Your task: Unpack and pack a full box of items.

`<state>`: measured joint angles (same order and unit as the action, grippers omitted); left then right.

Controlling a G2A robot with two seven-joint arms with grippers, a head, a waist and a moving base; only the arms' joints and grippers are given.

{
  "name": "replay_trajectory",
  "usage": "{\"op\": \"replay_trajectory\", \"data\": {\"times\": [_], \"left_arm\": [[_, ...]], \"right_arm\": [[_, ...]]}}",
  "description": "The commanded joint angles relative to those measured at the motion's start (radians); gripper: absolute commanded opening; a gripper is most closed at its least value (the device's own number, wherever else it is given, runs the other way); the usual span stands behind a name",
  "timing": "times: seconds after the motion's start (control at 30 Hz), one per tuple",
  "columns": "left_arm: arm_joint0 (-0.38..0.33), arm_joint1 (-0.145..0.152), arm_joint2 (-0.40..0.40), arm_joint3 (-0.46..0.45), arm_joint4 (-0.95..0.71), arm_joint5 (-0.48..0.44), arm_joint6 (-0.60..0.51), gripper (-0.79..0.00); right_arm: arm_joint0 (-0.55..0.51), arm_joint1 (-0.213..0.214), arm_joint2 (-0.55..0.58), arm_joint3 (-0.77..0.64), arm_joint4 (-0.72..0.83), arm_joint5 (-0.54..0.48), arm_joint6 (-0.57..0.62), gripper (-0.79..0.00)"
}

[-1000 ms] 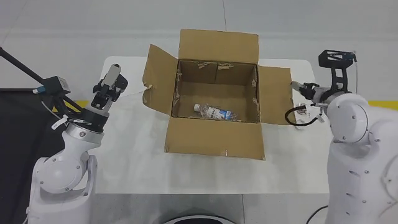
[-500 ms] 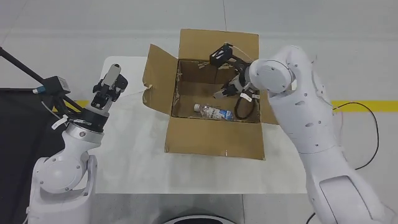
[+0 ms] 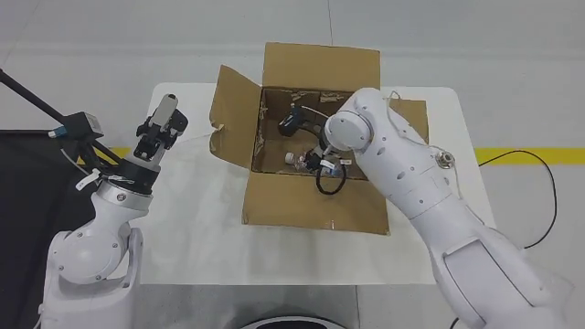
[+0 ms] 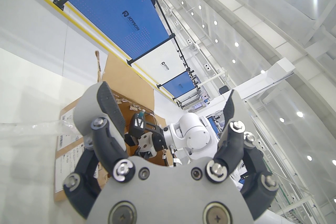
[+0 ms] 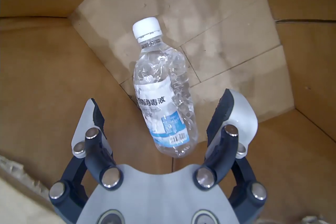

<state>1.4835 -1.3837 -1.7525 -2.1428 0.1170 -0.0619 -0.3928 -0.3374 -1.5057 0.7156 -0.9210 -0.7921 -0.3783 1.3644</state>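
One bottle (image 5: 164, 88) just below right hand (image 5: 160, 100)

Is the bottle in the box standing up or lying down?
Lying down. The bottle rests lengthwise on the floor of the box, label facing up, cap pointing toward a corner.

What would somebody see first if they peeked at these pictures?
The big open cardboard box in the middle of the table stands out, with one clear bottle with a white cap lying on its floor. The right gripper hangs just over that bottle inside the box, fingers open. The left gripper is off to the side of the box, open and holding nothing.
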Motion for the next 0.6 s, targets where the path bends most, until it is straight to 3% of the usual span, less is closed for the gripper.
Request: {"op": "replay_trajectory", "data": {"times": [0.0, 0.4, 0.43, 0.47, 0.5, 0.57], "left_arm": [[0.000, 0.000, 0.000, 0.000, 0.000, 0.000, 0.000, 0.000], [0.000, 0.000, 0.000, 0.000, 0.000, 0.000, 0.000, 0.000], [0.000, 0.000, 0.000, 0.000, 0.000, 0.000, 0.000, 0.000], [0.000, 0.000, 0.000, 0.000, 0.000, 0.000, 0.000, 0.000], [0.000, 0.000, 0.000, 0.000, 0.000, 0.000, 0.000, 0.000], [0.000, 0.000, 0.000, 0.000, 0.000, 0.000, 0.000, 0.000]], "right_arm": [[0.004, -0.009, -0.018, 0.030, 0.007, -0.004, -0.006, 0.000], [0.036, -0.072, -0.109, 0.217, 0.018, 0.006, -0.060, 0.000], [0.038, -0.077, -0.114, 0.229, 0.020, 0.004, -0.066, -0.028], [0.042, -0.083, -0.119, 0.245, 0.022, 0.003, -0.075, -0.163], [0.044, -0.086, -0.121, 0.252, 0.023, 0.002, -0.079, -0.403], [0.052, -0.093, -0.125, 0.271, 0.028, -0.002, -0.091, -0.554]]}}
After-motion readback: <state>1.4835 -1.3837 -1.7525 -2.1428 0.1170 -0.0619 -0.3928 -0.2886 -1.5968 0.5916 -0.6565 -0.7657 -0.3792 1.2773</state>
